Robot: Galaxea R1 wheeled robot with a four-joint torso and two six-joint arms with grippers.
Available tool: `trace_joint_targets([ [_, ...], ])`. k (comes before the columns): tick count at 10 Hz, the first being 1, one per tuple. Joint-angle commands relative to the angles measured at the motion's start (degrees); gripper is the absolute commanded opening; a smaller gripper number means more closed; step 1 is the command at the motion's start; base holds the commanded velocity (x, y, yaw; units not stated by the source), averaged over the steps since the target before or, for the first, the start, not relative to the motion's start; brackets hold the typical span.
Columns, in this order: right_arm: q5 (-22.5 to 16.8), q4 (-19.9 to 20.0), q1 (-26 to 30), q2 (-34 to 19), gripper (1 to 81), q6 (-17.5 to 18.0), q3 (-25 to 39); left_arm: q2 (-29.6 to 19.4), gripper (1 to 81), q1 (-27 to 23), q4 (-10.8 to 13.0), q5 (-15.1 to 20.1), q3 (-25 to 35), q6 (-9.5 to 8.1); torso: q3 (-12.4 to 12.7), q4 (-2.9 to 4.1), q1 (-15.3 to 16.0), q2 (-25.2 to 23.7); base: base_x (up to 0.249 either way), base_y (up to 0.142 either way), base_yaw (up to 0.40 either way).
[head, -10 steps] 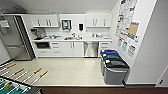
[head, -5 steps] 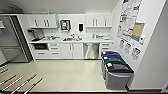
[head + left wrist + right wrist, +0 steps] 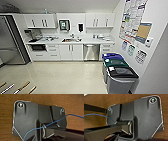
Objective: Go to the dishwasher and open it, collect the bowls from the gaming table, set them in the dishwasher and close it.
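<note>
The dishwasher (image 3: 91, 52) is a steel-fronted unit set under the white counter at the far wall, between white cupboard doors. Its door is closed and a bar handle runs across the top. It stands a few metres ahead of me across a pale floor. The bowls are out of view, and only the gaming table's rods show at the bottom left. In the left wrist view and the right wrist view, my own dark plates sit over a brown wood-grain surface (image 3: 7, 104) (image 3: 99, 100), and a thin blue cable (image 3: 52, 122) crosses in front.
A tall steel fridge (image 3: 10, 42) stands at the left. Three lidded waste bins (image 3: 120, 72) line the right wall under the posters (image 3: 132, 22). A sink (image 3: 71, 39) sits in the counter left of the dishwasher. Wooden bars (image 3: 22, 87) show at the bottom left.
The whole head view has shifted a little as I roll forward. The kitchen units and bins sit slightly nearer and lower in the picture. Nothing in the room has moved.
</note>
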Motion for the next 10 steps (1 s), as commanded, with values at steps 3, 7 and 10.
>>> trace_joint_targets([
  [3,-3.6,0.0,2.9,-0.7,81.1,-0.4,0.6,-0.9,81.1,-2.2,0.5,3.3,0.5,0.13,0.0,0.0,0.0,0.0,0.266,0.0,0.0],
  [7,-3.6,0.1,3.1,-0.6,81.1,-0.4,0.6,-1.1,81.1,-2.2,0.5,3.3,0.5,0.13,0.0,0.0,0.0,0.0,0.266,0.0,0.0],
  [10,-3.8,0.0,3.1,-0.5,81.1,-0.4,0.6,-1.2,81.1,-2.1,0.5,3.4,0.5,0.13,0.0,0.0,0.0,0.0,0.266,0.0,0.0],
])
